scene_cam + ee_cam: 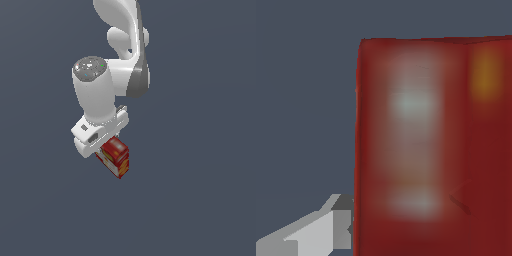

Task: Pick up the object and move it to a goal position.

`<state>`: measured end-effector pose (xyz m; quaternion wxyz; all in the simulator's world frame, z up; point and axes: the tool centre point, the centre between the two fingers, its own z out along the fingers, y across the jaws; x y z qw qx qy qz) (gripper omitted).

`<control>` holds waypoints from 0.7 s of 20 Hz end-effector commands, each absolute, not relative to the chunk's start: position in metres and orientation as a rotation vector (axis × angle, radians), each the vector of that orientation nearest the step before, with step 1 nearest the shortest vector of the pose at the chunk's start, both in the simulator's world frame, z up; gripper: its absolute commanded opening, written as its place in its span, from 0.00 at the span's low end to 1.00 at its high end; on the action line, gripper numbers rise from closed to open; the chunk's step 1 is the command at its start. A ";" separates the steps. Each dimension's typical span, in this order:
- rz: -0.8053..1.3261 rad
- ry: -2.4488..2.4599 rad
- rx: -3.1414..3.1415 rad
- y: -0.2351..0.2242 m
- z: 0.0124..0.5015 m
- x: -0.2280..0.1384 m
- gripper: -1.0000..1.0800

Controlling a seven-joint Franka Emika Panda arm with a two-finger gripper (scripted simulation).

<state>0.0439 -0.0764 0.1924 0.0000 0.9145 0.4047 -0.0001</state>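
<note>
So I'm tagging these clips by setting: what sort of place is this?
Apparently a bare simulated test scene, not a real room. A flat, featureless grey-blue backdrop fills both views, and only a smooth white robot arm and a red carton below its gripper show.

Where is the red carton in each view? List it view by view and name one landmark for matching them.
Exterior view: the red carton sits just below centre, directly under the white pincer.
Wrist view: the red carton fills the right-hand part of the picture, very close and blurred.
Shared landmark: the pincer; one grey finger touches the carton's edge in the wrist view.
</note>
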 end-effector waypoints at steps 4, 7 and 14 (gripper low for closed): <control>0.000 1.272 2.873 -0.076 0.192 0.044 0.00; 0.000 1.272 2.873 -0.078 0.195 0.043 0.00; 0.000 1.272 2.873 -0.093 0.218 0.030 0.00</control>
